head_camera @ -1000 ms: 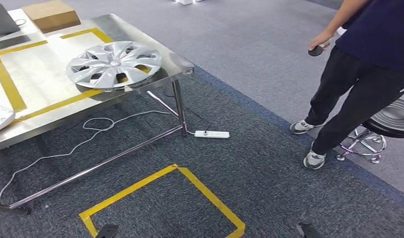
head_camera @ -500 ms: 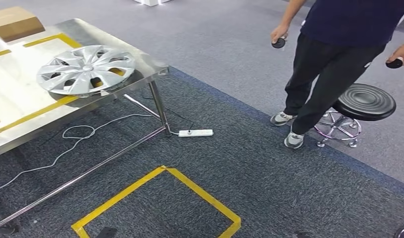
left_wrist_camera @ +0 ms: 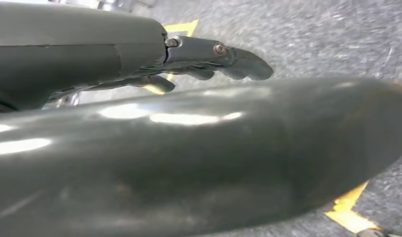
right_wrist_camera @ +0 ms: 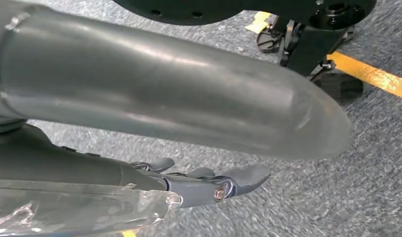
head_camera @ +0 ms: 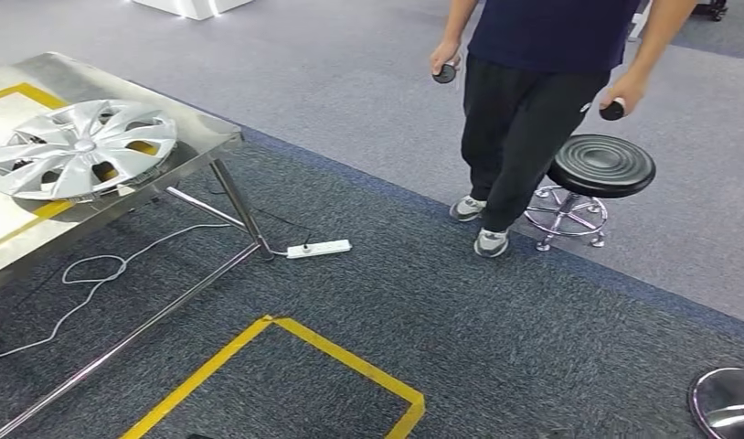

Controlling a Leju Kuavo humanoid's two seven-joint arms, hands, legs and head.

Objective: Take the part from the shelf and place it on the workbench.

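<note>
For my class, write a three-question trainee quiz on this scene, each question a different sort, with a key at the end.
1. True or false: the hubcap lies on the metal table.
2. Which is plugged into nothing visible and lies on the carpet by the table leg? A) power strip B) kettle C) laptop
3. Fill in: the person stands beside a black ____.

Key: 1 true; 2 A; 3 stool. Neither the left robot hand nor the right robot hand holds anything.

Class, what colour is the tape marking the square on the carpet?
Yellow. The tape shows best in the head view, against the dark grey carpet.
</note>
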